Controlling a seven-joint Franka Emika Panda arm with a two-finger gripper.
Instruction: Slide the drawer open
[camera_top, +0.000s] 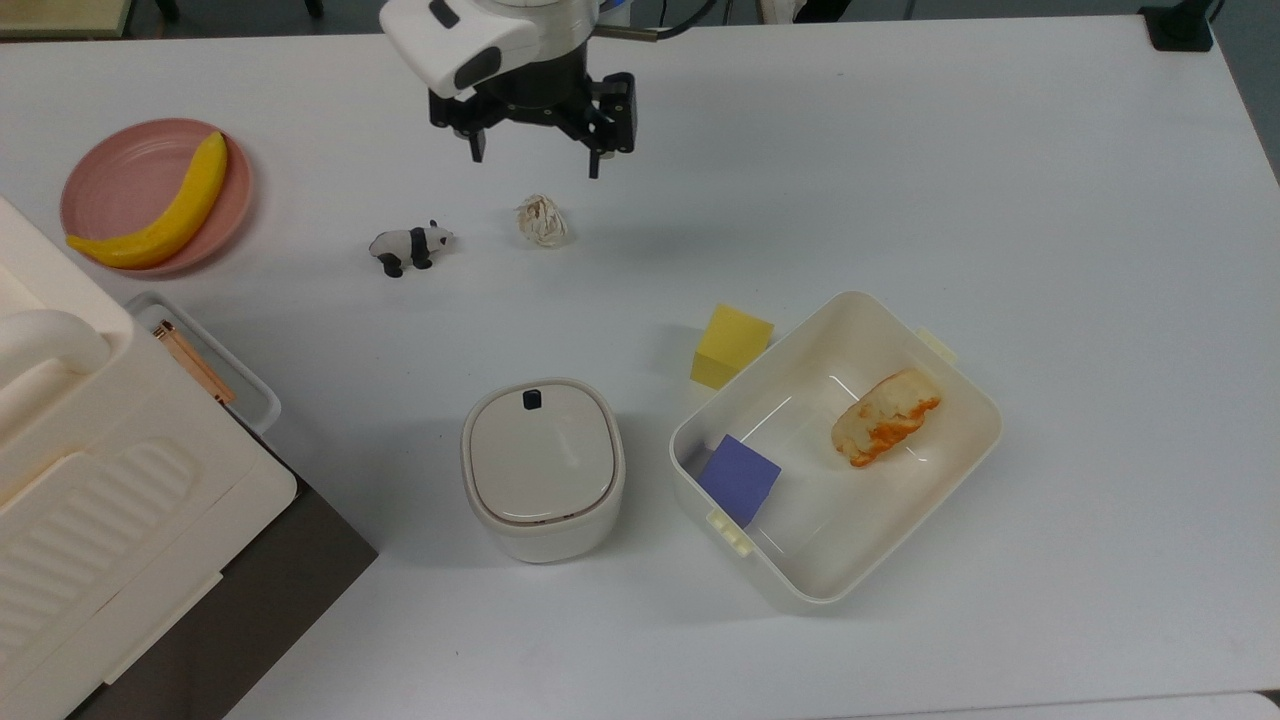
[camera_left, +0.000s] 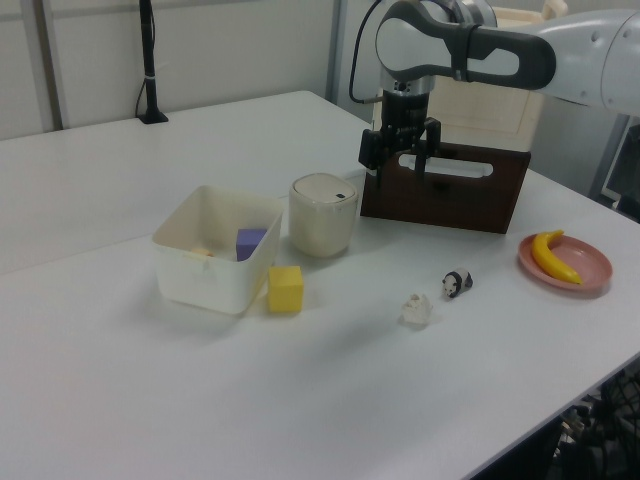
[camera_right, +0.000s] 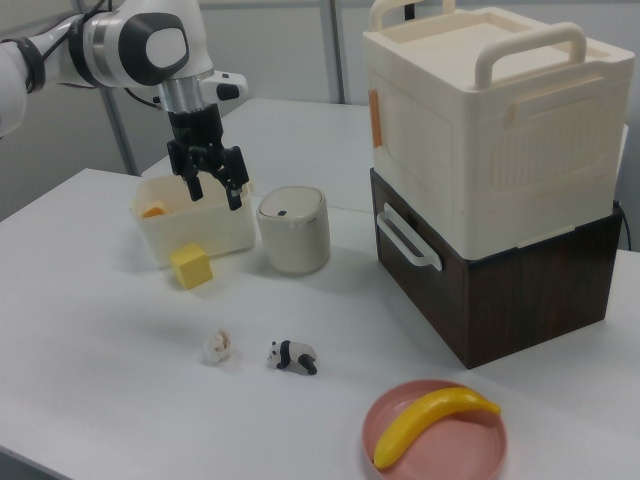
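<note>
1. My gripper (camera_top: 538, 160) hangs above the bare table (camera_top: 900, 150) with its fingers spread and nothing between them, well apart from the drawer (camera_right: 480, 290), so the approach is not yet begun
2. The drawer sits closed in a dark wood-grain box under a cream ribbed case (camera_right: 490, 110); in the right view its front faces the right view's left, and the milky loop handle (camera_right: 405, 238) stands out from that front
3. Main risk: the handle is a thin, smooth, rounded plastic loop, so I judge the fingers could slip off it or miss the gap behind it if I come in at a poor angle
4. A second risk is dragging the whole box instead of the drawer; the case on top adds weight, but I cannot tell how freely the drawer runs
5. The round white bin (camera_right: 292, 230) with a glossy lid stands just beside the drawer front, so the drawer could push into it as it slides out
6. The small panda (camera_top: 410, 247) and a crumpled paper ball (camera_top: 542, 221) lie near the gripper's path; a low sweep would knock them
7. The pink plate (camera_top: 105, 180) with the banana (camera_top: 165, 205) sits close to the box's side in the top view, and the arm's elbow might brush it, though from here that clearance looks uncertain
</note>
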